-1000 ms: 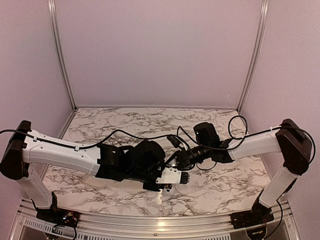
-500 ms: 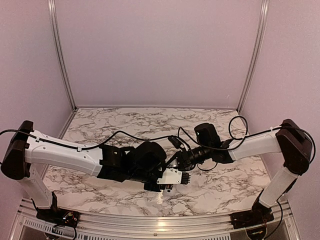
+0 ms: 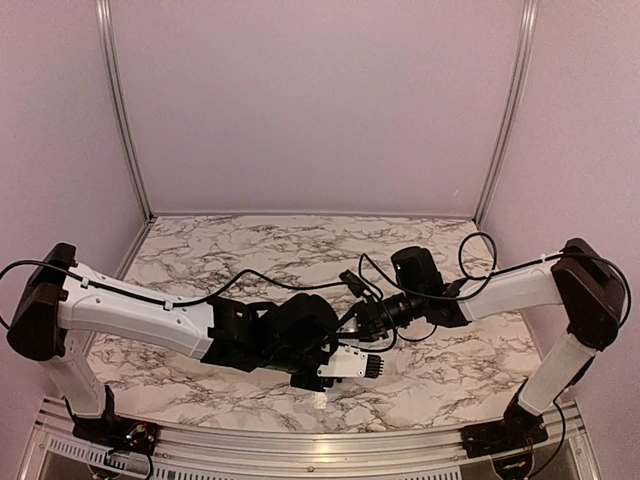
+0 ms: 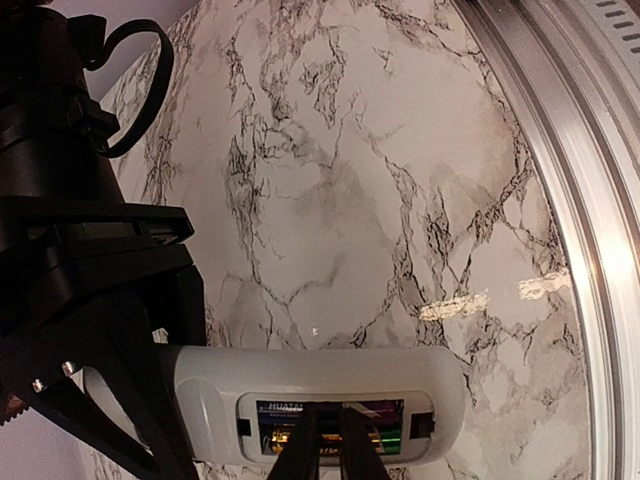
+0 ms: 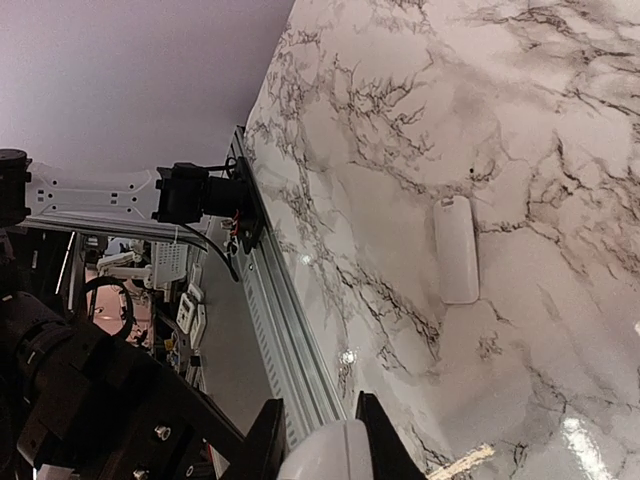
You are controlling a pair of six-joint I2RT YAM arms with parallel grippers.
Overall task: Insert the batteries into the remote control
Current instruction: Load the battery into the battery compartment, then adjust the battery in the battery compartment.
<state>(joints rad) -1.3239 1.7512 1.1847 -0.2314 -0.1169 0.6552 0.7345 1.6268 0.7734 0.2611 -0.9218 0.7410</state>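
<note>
- The marbled surface (image 3: 250,250) carries little besides the two arms, which meet low over its near middle. At its near edge runs a metal rail (image 4: 560,150).
- The right gripper (image 5: 322,440) is clenched on one rounded end of the remote control (image 4: 330,375) and holds it up off the surface. In the overhead view the remote is mostly hidden by the grippers, between the two wrists.
- The left gripper (image 4: 325,445) has its fingertips right at the open battery bay on the back of the remote. The two fingers sit close together with a narrow gap. I cannot tell whether they pinch a cell or only press on one, as the frame cuts them off.
- A white oblong piece (image 5: 456,250) lies flat on the surface, well apart from the remote. It is probably the bay's cover.
- The batteries (image 4: 370,412) show as coloured labels with a gold glint inside the bay. How many are there, and whether each is fully seated, is too small and too shadowed to read.
- Step in hand, as I judge it: seating a cell in the bay while the other arm steadies the remote.
- The next move calls for a gentle push along the bay until the cell lies flush. The right arm's grip must stay firm so the remote does not twist. The cover then needs fetching.
- Hidden: the remote's display end, behind the right gripper, and the bay's lower edge.
</note>
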